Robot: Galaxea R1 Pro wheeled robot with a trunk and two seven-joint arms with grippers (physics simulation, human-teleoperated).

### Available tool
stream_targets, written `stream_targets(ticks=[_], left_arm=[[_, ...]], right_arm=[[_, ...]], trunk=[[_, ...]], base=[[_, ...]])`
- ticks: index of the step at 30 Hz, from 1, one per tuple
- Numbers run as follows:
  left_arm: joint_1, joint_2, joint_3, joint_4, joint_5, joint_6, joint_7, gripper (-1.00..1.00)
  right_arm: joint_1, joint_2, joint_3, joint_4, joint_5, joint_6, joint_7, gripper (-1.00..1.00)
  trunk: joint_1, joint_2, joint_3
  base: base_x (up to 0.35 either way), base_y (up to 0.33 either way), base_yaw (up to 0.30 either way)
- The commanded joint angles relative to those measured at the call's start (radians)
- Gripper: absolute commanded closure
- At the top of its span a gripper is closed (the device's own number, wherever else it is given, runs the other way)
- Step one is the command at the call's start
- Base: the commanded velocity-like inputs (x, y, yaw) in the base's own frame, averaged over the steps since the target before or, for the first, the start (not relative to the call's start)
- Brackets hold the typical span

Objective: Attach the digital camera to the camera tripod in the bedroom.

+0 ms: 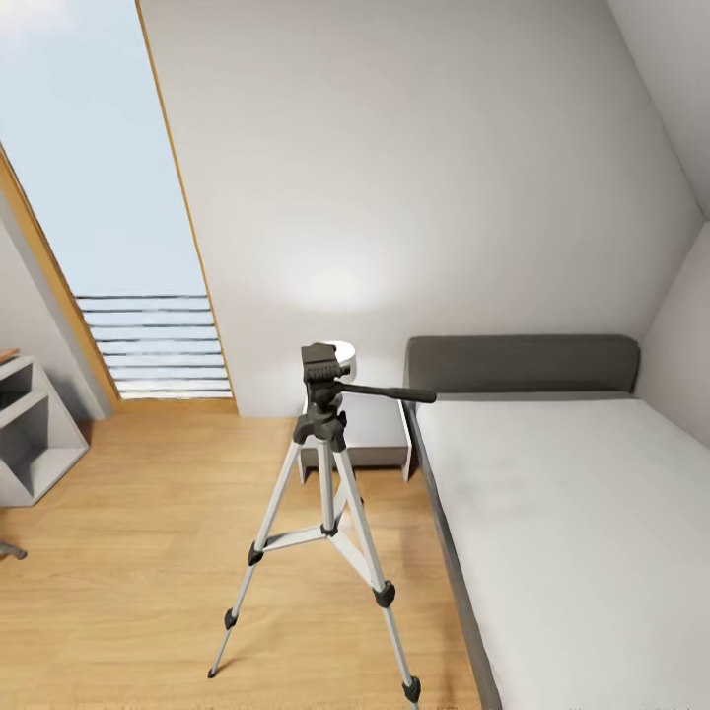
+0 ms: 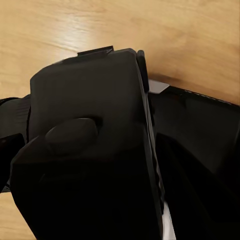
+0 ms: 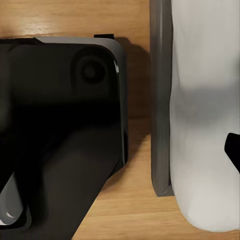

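The right wrist view looks straight down on light wood floor [image 3: 135,20]. A large black body of the robot [image 3: 60,125], with rounded corners and a round recessed detail on its upper face, covers much of that floor. Beside it, across a narrow strip of bare boards, runs the grey bed frame [image 3: 160,100], whose end corner stands on the floor. The white mattress [image 3: 205,100] lies on the frame. A small dark shape [image 3: 233,147] cuts in over the mattress.

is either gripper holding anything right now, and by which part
It cannot be told. The left wrist view shows dark robot bodywork and doesn't settle whether anything is between the fingers; the right wrist view shows dark robot bodywork over the wood floor, with no fingers visibly closed on anything. The camera tripod stands untouched beside the bed.
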Motion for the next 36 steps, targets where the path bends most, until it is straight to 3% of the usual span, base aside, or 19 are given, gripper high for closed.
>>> stream_targets(ticks=[1,36], left_arm=[[-0.001,0.000,-0.008,0.001,0.009,-0.002,-0.005,1.00],[-0.001,0.000,-0.008,0.001,0.010,-0.002,-0.004,1.00]], right_arm=[[-0.001,-0.001,-0.009,0.003,0.010,-0.006,0.002,-1.00],[-0.001,0.001,-0.009,0.003,0.011,-0.007,0.002,-1.00]], trunk=[[0.001,-0.002,-0.004],[0.001,-0.002,-0.060]], base=[[0.000,0.000,0.000],[0.000,0.000,0.000]])
